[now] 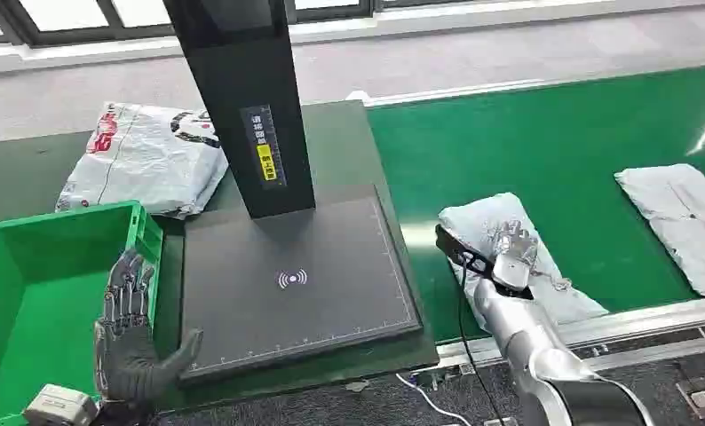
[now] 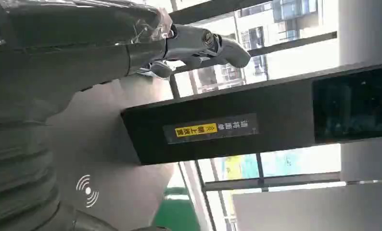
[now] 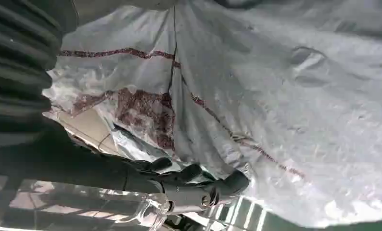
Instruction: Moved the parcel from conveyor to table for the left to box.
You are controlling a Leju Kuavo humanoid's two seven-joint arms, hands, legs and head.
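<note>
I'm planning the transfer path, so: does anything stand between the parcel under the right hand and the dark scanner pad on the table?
Nothing visible. The right hand lies on the parcel on the conveyor; the scanner pad is bare, and its black column stands at the far edge, off the path.

The left hand (image 1: pixel 129 333) is raised with fingers spread and holding nothing, while the outstretched right hand (image 1: pixel 514 253) rests fingers-down on a parcel (image 1: pixel 509 257).
</note>
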